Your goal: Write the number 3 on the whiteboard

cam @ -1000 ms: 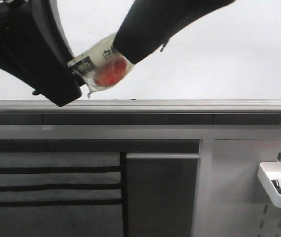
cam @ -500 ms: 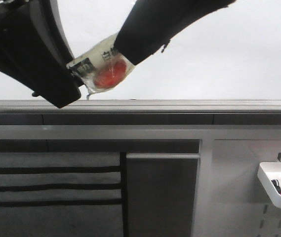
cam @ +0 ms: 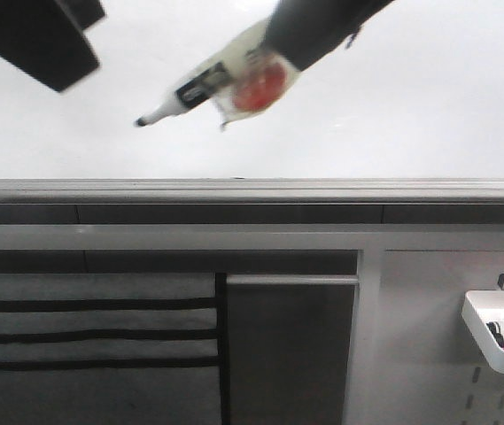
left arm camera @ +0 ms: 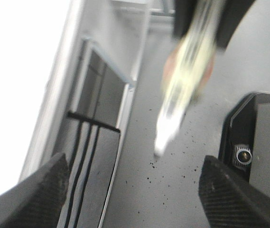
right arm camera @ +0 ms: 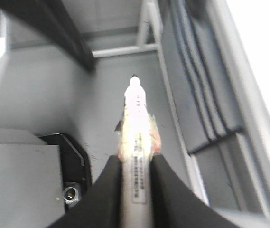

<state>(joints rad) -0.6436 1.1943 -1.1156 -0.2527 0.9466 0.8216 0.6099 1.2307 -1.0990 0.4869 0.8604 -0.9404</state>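
Whiteboard [cam: 429, 97] fills the upper half of the front view: glossy white, flat, faint smudges, grey metal rail [cam: 252, 189] along its lower edge. No number 3 on it yet, no stroke visible anywhere.

Marker [cam: 200, 87] sits upper centre of the front view, white barrel with a black label band, dark tip pointing lower left, tip uncapped. A wad of clear tape with a red patch is wrapped round the barrel near the grip. Can't tell whether the tip touches the board or hangs just off it; frame is motion-blurred.

Right claw [right arm camera: 135, 185] is pinching the marker, black fingers tight on both sides of the barrel. Left claw [left arm camera: 135, 190] is spread, nothing between its textured carbon-look fingers; its body is only a dark block at upper left of the front view, well apart from the marker.

My read: step in hand is bringing the pen to the start point, writing not begun. Next move needs the tip pressed lightly and square to the board, then the upper loop of the 3.

Lower right: white tray [cam: 482, 329] on the grey perforated panel, spare markers inside.
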